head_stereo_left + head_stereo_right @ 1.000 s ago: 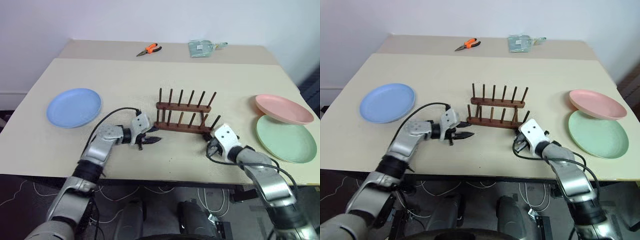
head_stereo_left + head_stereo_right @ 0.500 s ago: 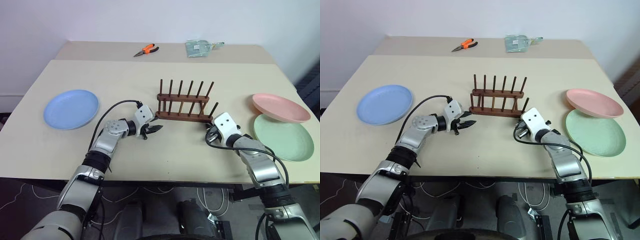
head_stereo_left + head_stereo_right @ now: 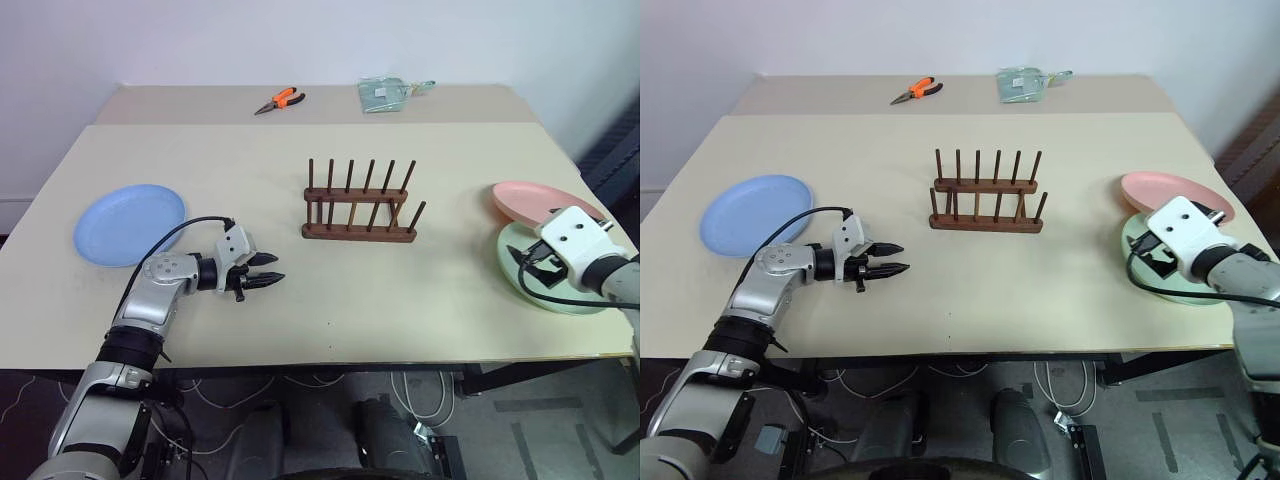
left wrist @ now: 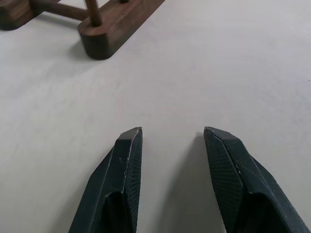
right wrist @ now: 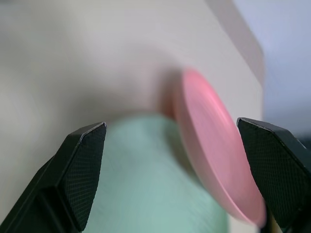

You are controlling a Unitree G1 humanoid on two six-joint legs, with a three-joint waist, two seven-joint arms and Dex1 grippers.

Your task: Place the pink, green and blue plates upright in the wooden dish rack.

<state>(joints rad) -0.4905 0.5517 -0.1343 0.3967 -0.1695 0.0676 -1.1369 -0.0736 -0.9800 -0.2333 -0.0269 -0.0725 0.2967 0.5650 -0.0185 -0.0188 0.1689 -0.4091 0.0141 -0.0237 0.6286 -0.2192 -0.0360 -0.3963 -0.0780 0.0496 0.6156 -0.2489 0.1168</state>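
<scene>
The wooden dish rack (image 3: 360,206) stands empty at the table's middle. The blue plate (image 3: 130,222) lies flat at the far left. At the right edge lies the green plate (image 3: 508,245), with the pink plate (image 3: 530,198) tilted over its far rim. My right gripper (image 3: 530,265) hovers over the green plate; in the right wrist view it (image 5: 171,126) stands wide open, with the pink plate (image 5: 214,155) and green plate (image 5: 146,184) ahead of it. My left gripper (image 3: 272,270) is open and empty, low over bare table between the blue plate and the rack (image 4: 112,34).
Orange pliers (image 3: 277,100) and a clear plastic bag (image 3: 385,93) lie on the rear table. The green plate sits close to the table's right and front edges. A wide stretch of bare tabletop lies in front of the rack.
My right gripper swung right and up, away from the rack's right end to above the green plate, and opened. My left gripper drew leftward, away from the rack's left end.
</scene>
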